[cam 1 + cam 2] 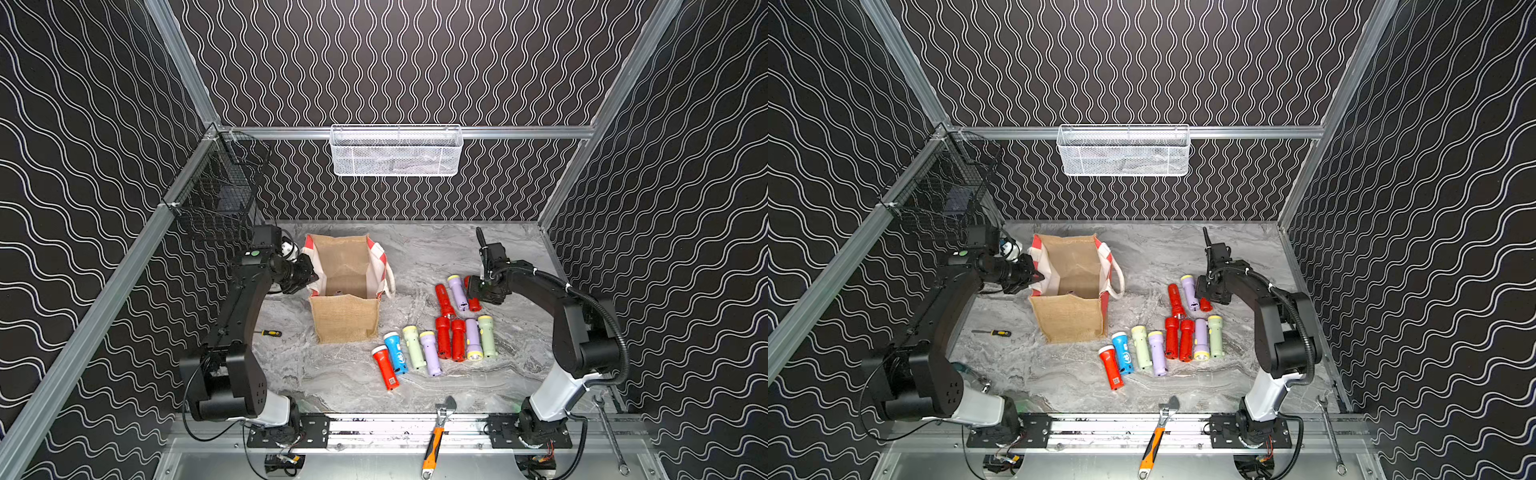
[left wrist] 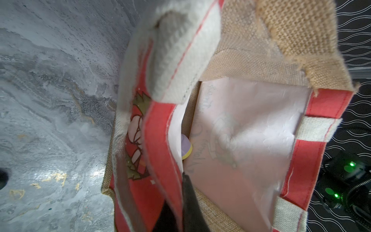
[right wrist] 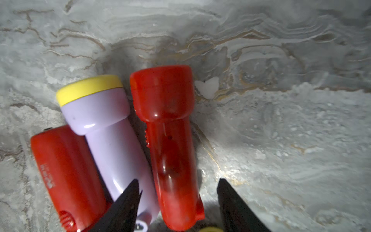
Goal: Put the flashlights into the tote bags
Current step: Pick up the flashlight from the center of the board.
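"How far along are they?"

"Early, I'd say. The bag [image 1: 345, 320] stands open at the back left of the table [image 1: 436, 249]. Looking down into it from the left arm's camera, I can make out just one flashlight [image 2: 185, 147], lilac with a yellow head, at the bottom. The lining may hide more. I can't tell."

"And the rest?"

"I count eleven flashlights [image 1: 458, 338] lying out on the table, right of the bag. There's a near row of four that includes the blue flashlight [image 1: 395, 352], four more side by side behind them, and three further back under the right arm."

"What are the arms doing?"

"The left gripper [image 1: 311, 277] is pinched tight on the bag's red-and-white rim, which I take to be keeping the mouth open. The right gripper [image 3: 178, 180] is down over the back three, its fingers parted either side of a red flashlight [image 3: 166, 120]. One finger sits over the lilac flashlight [image 3: 100, 112] just beside it, and the other stands clear. It has hold of nothing yet. I'd guess that red one is the next pick."

"And the room?"

"The tabletop is smooth grey marble with faint gold veins. The walls are black with white wavy lines, set in a metal frame. A white mesh basket [image 1: 395, 151] hangs on the back rail and a black wire basket [image 1: 216, 187] on the left one. A small screwdriver [image 1: 270, 333] lies by the left arm. At the front edge are an orange-handled wrench [image 1: 434, 440] and a steel spanner [image 1: 609, 432]."
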Robot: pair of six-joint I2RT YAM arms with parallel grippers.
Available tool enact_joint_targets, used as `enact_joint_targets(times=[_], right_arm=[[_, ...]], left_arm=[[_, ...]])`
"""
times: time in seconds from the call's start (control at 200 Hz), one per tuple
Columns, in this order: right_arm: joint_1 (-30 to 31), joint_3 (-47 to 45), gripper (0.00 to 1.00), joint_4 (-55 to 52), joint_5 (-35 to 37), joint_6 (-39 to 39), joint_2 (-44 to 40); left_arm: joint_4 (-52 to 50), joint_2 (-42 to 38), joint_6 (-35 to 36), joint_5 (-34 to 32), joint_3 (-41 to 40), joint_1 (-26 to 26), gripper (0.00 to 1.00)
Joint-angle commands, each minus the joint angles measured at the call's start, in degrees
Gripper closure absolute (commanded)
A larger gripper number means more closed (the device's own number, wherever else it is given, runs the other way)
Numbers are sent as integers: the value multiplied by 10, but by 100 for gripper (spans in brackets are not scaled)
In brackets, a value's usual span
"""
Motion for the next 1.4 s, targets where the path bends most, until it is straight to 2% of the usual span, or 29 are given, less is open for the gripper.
enact_joint_targets(times=[0.0, 0.656, 0.731, 0.806, 0.971, 1.186, 1.391], right_arm=[[0, -1, 38, 11, -8, -1, 8], [0, 15, 47, 19, 22, -6, 57], [0, 20, 46, 19, 22, -10, 61], [0, 26, 41, 16, 24, -14, 65], [0, 41, 40, 10, 33, -20, 65], [0, 48, 51, 4, 33, -24, 89], [1, 34, 56, -1, 34, -27, 78]], left_arm=[[2, 4, 11, -11, 3, 1, 99], [0, 5, 10, -19, 5, 1, 99], [0, 7, 11, -19, 4, 0, 99], [-1, 8, 11, -18, 4, 1, 99], [3, 11, 9, -17, 3, 0, 99], [4, 14, 7, -14, 5, 0, 99], [1, 16, 9, -16, 10, 1, 99]])
